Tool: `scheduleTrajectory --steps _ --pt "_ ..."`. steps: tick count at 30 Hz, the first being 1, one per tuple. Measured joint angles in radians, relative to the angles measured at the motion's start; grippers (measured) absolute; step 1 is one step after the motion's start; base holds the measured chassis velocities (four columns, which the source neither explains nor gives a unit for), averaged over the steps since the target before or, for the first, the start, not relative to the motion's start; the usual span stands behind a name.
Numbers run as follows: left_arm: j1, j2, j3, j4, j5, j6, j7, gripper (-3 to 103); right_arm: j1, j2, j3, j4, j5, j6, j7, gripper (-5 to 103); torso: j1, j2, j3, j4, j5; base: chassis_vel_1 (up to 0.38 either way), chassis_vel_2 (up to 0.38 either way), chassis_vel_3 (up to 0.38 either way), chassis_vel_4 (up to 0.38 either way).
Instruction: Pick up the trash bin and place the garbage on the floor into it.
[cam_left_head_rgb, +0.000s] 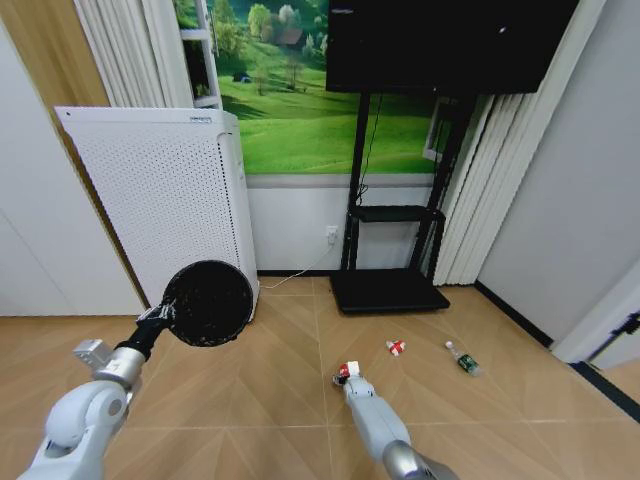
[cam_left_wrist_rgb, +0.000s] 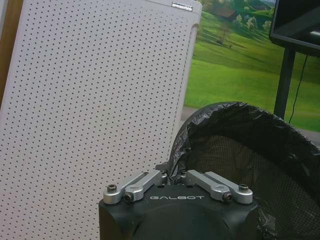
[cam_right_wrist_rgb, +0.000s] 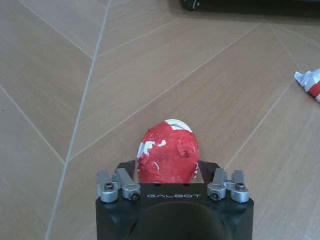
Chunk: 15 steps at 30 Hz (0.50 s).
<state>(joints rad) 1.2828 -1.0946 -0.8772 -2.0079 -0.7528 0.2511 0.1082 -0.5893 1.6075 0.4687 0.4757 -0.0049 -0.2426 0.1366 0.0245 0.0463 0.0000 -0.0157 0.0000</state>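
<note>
My left gripper (cam_left_head_rgb: 160, 316) holds the black wire-mesh trash bin (cam_left_head_rgb: 209, 303) up off the floor, its mouth turned toward the head camera. In the left wrist view the left gripper (cam_left_wrist_rgb: 173, 174) is shut on the rim of the bin (cam_left_wrist_rgb: 250, 150), which has a black bag lining. Low over the floor, my right gripper (cam_left_head_rgb: 349, 378) is closing around a crumpled red-and-white wrapper (cam_right_wrist_rgb: 168, 150). Beyond it lie a second red-and-white wrapper (cam_left_head_rgb: 396, 347) (cam_right_wrist_rgb: 311, 82) and a small clear bottle with a green label (cam_left_head_rgb: 463, 360).
A tall white perforated appliance (cam_left_head_rgb: 160, 200) stands right behind the bin. A black TV stand with a flat base (cam_left_head_rgb: 388, 290) is at the back, and a cable runs along the wall. Curtains and grey walls close in the right side. Bare wooden floor (cam_left_head_rgb: 270, 390) lies between the arms.
</note>
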Motion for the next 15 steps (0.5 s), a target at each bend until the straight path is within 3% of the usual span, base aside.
scheduleTrajectory --steps 1,2,5,9,11,15 --pt "-0.002 0.0 0.0 0.0 0.0 0.0 0.001 4 0.0 -0.002 0.0 -0.001 -0.001 0.002 0.002 65 0.0 0.0 0.0 0.0 0.0 0.0 0.0 0.0 0.0" --pt "-0.002 0.0 0.0 0.0 0.0 0.0 0.001 4 0.0 -0.002 0.0 -0.001 -0.001 0.002 0.002 65 0.0 0.0 0.0 0.0 0.0 0.0 0.0 0.0 0.0" --pt "-0.015 0.002 0.003 0.0 -0.004 0.002 0.001 4 -0.001 -0.01 0.0 -0.002 -0.001 0.005 0.005 50 0.0 0.0 0.0 0.0 0.0 0.0 0.0 0.0 0.0" --pt "-0.022 0.003 0.007 0.0 -0.005 0.004 0.001 4 -0.006 -0.015 0.0 -0.002 -0.001 0.009 0.005 47 0.0 0.0 0.0 0.0 0.0 0.0 0.0 0.0 0.0" --pt "-0.025 0.004 0.007 0.002 -0.007 0.004 0.001 4 -0.007 -0.015 0.0 -0.005 -0.003 0.013 0.004 39 0.0 0.0 0.0 0.0 0.0 0.0 0.0 0.0 0.0" --pt "-0.025 0.004 0.005 0.004 -0.009 0.005 0.004 4 -0.008 -0.014 0.0 -0.005 -0.008 0.015 0.004 39 0.0 0.0 0.0 0.0 -0.0001 0.0 0.0 0.0 0.0"
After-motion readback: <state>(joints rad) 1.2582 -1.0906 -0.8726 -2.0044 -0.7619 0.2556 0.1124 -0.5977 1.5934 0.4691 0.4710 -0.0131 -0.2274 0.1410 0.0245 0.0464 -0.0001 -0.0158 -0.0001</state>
